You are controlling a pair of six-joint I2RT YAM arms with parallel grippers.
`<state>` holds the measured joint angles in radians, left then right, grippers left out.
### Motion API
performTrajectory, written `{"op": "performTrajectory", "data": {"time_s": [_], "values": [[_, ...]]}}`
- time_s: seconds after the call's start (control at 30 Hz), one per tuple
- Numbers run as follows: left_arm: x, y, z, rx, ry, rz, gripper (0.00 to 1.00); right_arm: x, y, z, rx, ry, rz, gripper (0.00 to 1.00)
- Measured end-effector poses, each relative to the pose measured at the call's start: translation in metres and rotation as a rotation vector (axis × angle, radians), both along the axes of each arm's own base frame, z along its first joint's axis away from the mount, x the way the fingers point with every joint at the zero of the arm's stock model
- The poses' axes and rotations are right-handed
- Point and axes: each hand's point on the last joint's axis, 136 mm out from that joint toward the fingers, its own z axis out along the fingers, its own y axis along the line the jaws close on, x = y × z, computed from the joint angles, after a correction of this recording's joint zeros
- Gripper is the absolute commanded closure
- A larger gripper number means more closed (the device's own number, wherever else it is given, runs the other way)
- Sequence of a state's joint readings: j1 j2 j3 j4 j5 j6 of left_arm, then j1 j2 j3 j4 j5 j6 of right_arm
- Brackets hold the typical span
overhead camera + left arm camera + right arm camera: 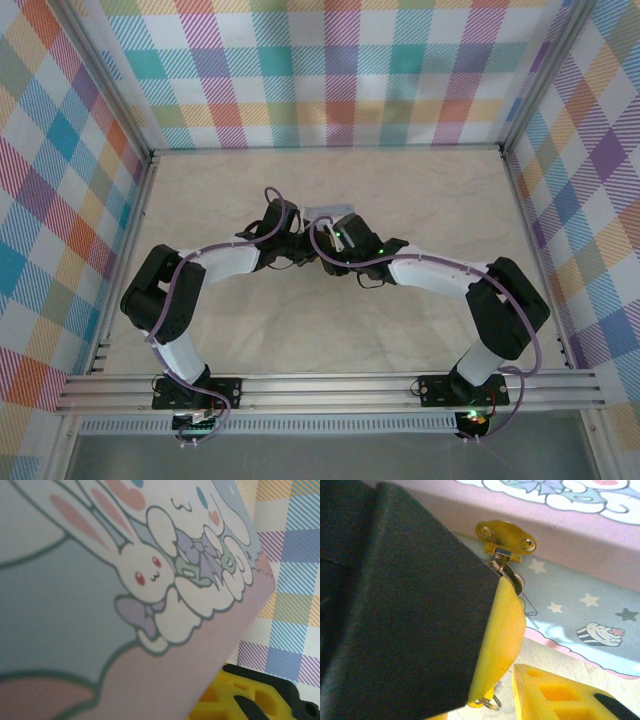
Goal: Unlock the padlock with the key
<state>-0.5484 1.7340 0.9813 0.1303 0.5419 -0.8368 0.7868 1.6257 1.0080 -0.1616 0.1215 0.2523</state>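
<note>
The pale blue cartoon tin (pixel 335 211) stands mid-table, and its lid (pixel 125 580) looms close in the left wrist view. A brass hasp (pixel 507 536) sits on its front. Below the hasp only a sliver of the silver padlock (pixel 513 578) shows. The rest is hidden behind a black and yellow finger (pixel 502 630) of my left gripper (pixel 298 248), whose other finger is hidden. The key's yellow head (pixel 484 703) and ring (pixel 493 701) stick out beneath that finger. My right gripper (pixel 335 245) is just in front of the key. Its yellow finger (pixel 560 695) stands clear of the key, with bare table between.
Plaid walls (pixel 330 70) and metal rails close in the marble table (pixel 440 200) on three sides. Both arms bend inward and meet at the tin. Cables loop over the wrists. There is open table to the left, right and behind the tin.
</note>
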Motion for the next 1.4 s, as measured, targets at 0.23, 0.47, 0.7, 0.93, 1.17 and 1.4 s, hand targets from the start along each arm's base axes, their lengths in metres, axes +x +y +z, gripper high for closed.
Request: {"op": "performTrajectory", "data": {"time_s": [0.23, 0.47, 0.7, 0.93, 1.17, 1.4], "values": [[0.001, 0.0, 0.001, 0.002, 0.0, 0.003, 0.96, 0.001, 0.0, -0.003, -0.008, 0.003, 0.0, 0.92], [0.001, 0.002, -0.001, 0.013, 0.003, 0.006, 0.94, 0.0, 0.002, -0.002, -0.01, -0.006, 0.018, 1.0], [0.001, 0.003, -0.002, 0.022, -0.001, 0.003, 0.88, -0.001, 0.002, -0.003, -0.01, -0.004, 0.023, 1.0], [-0.004, 0.007, -0.012, 0.042, 0.012, 0.008, 0.88, -0.006, 0.006, -0.013, 0.001, 0.016, 0.043, 1.0], [-0.013, 0.015, -0.03, 0.076, 0.034, 0.019, 0.81, -0.014, 0.013, -0.03, 0.019, 0.063, 0.06, 1.0], [-0.017, 0.02, -0.042, 0.101, 0.04, 0.029, 0.64, -0.015, 0.011, -0.05, 0.003, 0.103, 0.044, 1.0]]}}
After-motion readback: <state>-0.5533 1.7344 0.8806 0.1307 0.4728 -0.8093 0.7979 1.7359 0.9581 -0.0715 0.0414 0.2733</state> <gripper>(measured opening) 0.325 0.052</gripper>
